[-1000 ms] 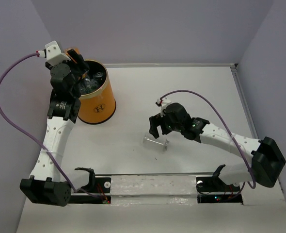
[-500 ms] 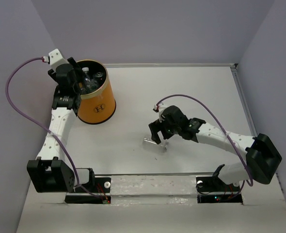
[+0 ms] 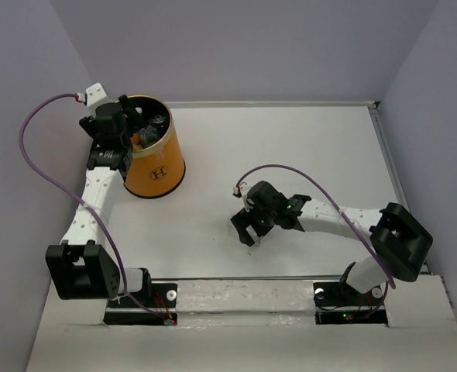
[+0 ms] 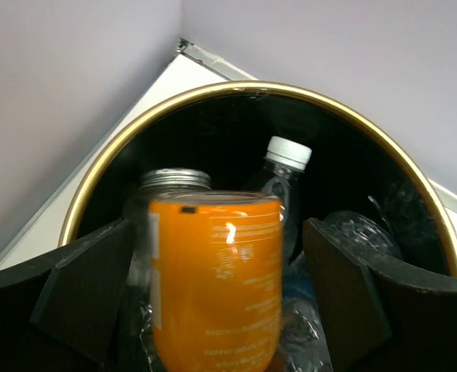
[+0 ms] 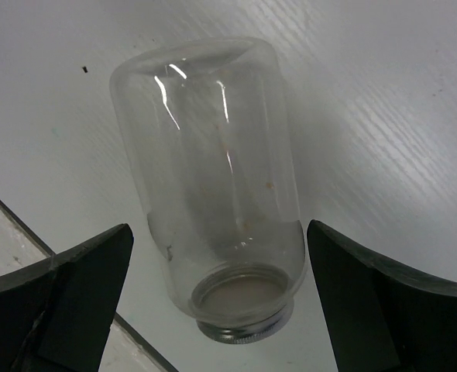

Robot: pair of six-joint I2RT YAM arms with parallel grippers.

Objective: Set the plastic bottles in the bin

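Bottles are mostly in the bin already. It's the big orange-yellow bucket with the gold rim and the dark H on its side, sitting at the far left of the table close to the left wall. Looking down into its black inside from the left wrist camera, you can make out a white-capped bottle standing roughly upright. There's a grey-lidded bottle beside it, and what looks like a crumpled clear bottle off to the right. In front of those is an orange bottle, blurry, right between the fingers of the left gripper, which hangs over the bin's left rim. Its jaws are spread wide and there's a visible gap between the bottle and the right-hand finger, so it isn't pinched. Can't tell if it touches the other finger. One straggler is outside: a clear bottle, with a silver metal cap, lying on its side on the white table, roughly mid-table and well apart from the bin. The right gripper is down low around it, jaws spread, one finger just beside each side. Whether they actually touch it I can't tell. The bottle's capped mouth is at the bottom of the right wrist camera's view. A purple cable loops off the left arm.
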